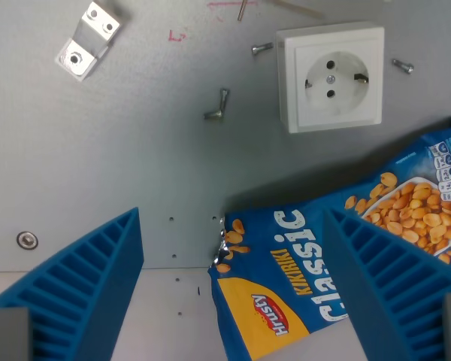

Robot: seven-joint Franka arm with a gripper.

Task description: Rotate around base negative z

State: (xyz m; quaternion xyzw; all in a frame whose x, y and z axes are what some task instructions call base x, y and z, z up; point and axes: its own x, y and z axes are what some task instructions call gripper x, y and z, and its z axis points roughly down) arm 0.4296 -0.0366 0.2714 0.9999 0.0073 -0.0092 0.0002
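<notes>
From here I see a grey surface (pixel 135 173) with open room in the middle band, between the jaws and the clutter up top. Along the top: a metal bracket (pixel 88 41) at the wrist view's left, a white wall socket (pixel 332 77) at the right, loose screws either side of it (pixel 261 49) (pixel 403 66), and two small screws (pixel 218 107) lying together in an L shape below and left of the socket. A seam runs across the surface low in the frame, with a lighter panel below it; one fixed screw head (pixel 27 241) sits at far left just above the seam. Camera looks straight down, gripper (pixel 237 293) vertical, blue ribbed fingers (pixel 83 278) wide apart, nothing clamped. The snack bag (pixel 286 301) (blue, "Classic" peanuts) lies flat, tilted, running from bottom centre up to the right edge. Its torn corner sits in the gap between the jaws, the right finger (pixel 395 278) overlaps its middle in view, contact unclear.
</notes>
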